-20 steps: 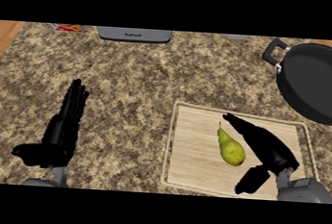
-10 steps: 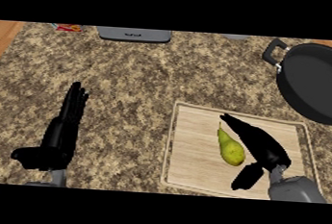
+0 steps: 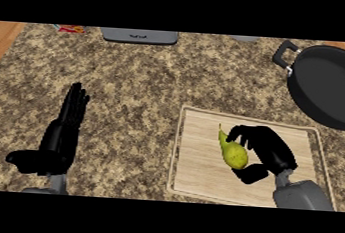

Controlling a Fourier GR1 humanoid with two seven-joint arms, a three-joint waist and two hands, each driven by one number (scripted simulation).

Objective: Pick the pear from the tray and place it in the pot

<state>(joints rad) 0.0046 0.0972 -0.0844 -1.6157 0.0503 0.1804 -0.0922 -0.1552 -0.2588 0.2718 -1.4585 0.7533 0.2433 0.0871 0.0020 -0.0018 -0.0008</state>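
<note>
- The right robot hand (image 3: 266,152) curls round the yellow-green pear (image 3: 234,153) on the wooden tray (image 3: 202,160), fingers wrapped over the fruit's right side and the thumb tucked beneath its fat end; the pear lies on the board with its narrow stem end pointing away from the robot
- The left robot hand (image 3: 59,134) rests on the speckled worktop (image 3: 155,82) well apart from the tray, fingers straight and together, holding nothing
- The black pot (image 3: 332,85) sits at the worktop's far right, its handle towards the back, well apart from the tray and beyond its far right corner
- The grasp looks to be closing, judging from the wrapped fingers; whether the fruit is off the board cannot be told
- A risk from here: the pear tapers, so a hold on its smooth rounded belly could let it slide out towards the stem as it rises; a low carry could also catch the pot's rim on the way over
- A grey appliance (image 3: 140,35) stands at the back edge, clear of the likely path
</note>
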